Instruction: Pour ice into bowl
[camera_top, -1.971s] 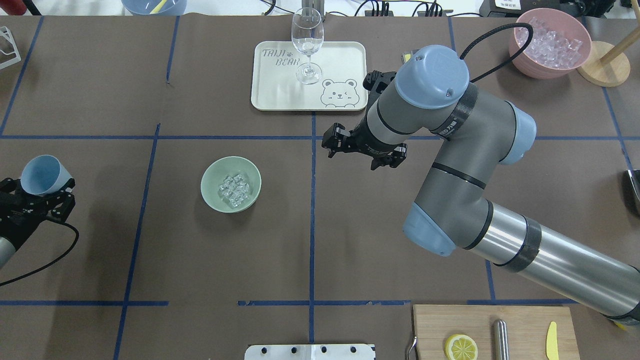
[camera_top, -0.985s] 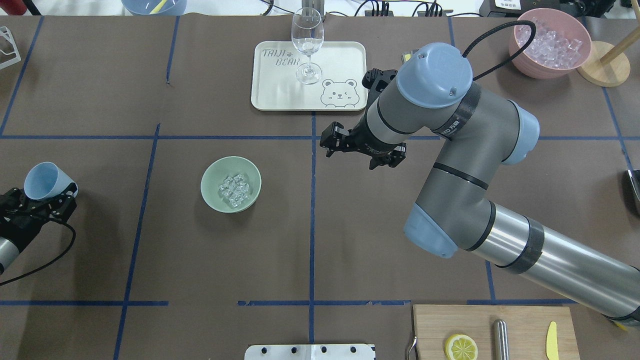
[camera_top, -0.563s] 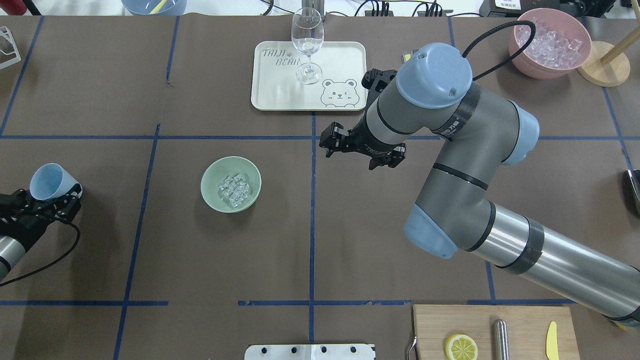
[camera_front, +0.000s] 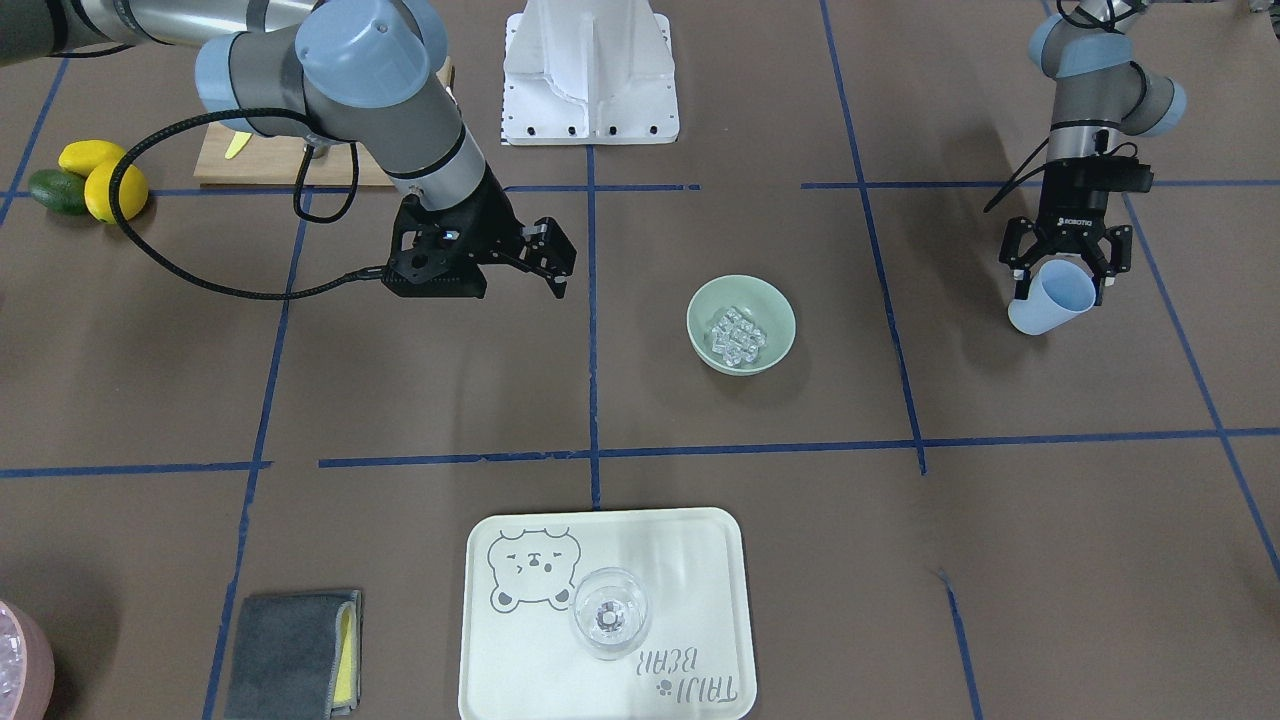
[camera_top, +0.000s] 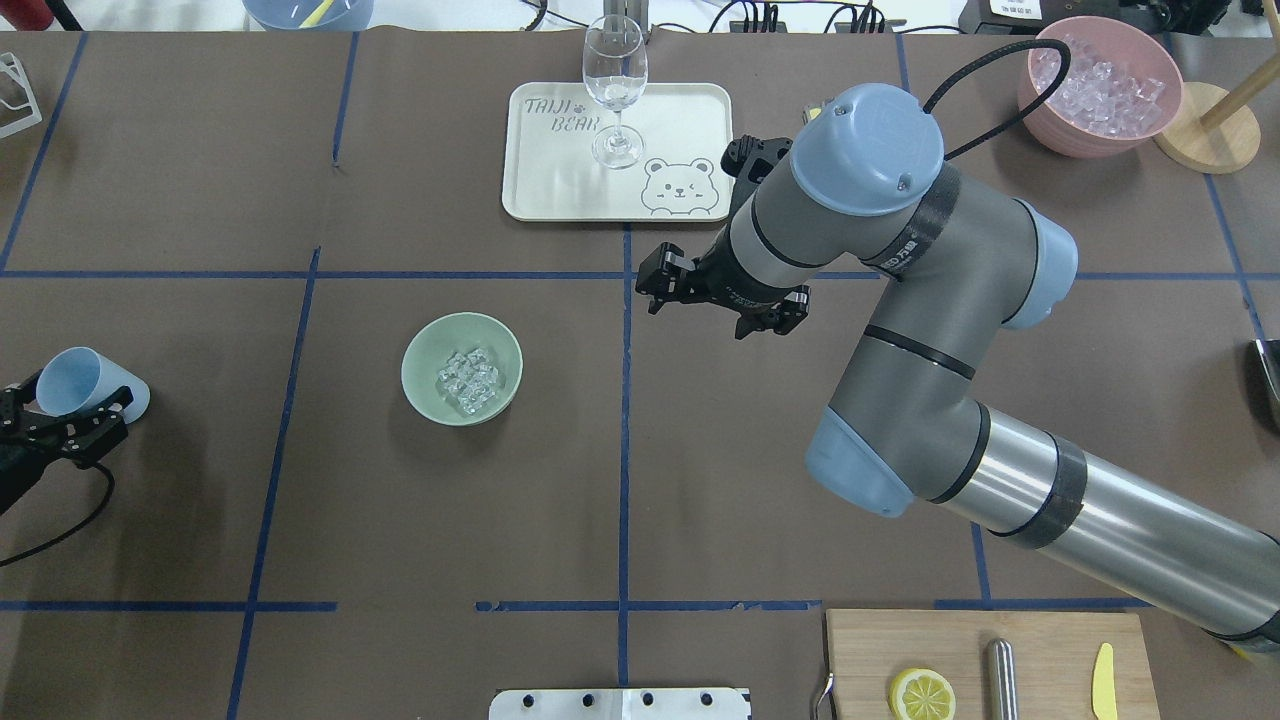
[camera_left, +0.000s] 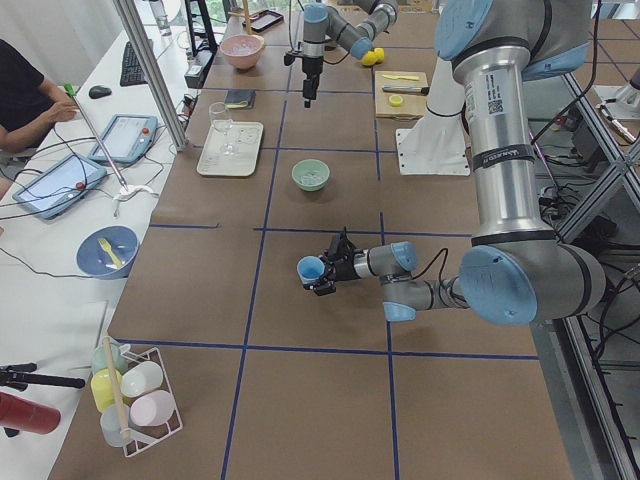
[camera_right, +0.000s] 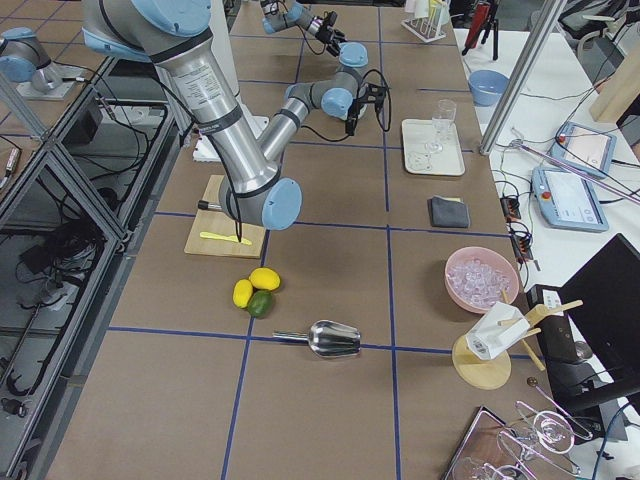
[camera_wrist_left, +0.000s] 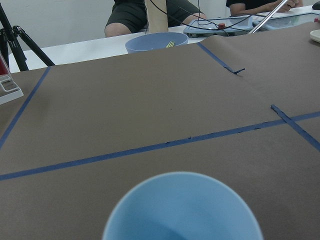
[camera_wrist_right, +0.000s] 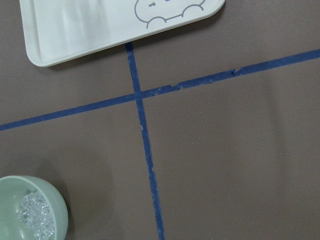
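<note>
The counter (camera_top: 450, 520) was covered in brown paper crossed by blue tape lines (camera_top: 622, 450). Near its middle sat the sage-green bowl (camera_top: 412, 360), well apart from a cream bear-printed tray (camera_top: 690, 110) on the operators' side. A folded grey cloth (camera_front: 290, 650) lay near that tray. A wooden cutting board (camera_top: 880, 640), two lemons (camera_front: 115, 190) and an avocado (camera_front: 55, 190) lay toward the robot's right.

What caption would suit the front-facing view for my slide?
The ice lies in the green bowl; the left gripper has set the blue cup aside, and the right gripper hangs open.

Robotics lab: tape-gridded table (camera_top: 200, 180), operators' tablets (camera_left: 125, 138)
</note>
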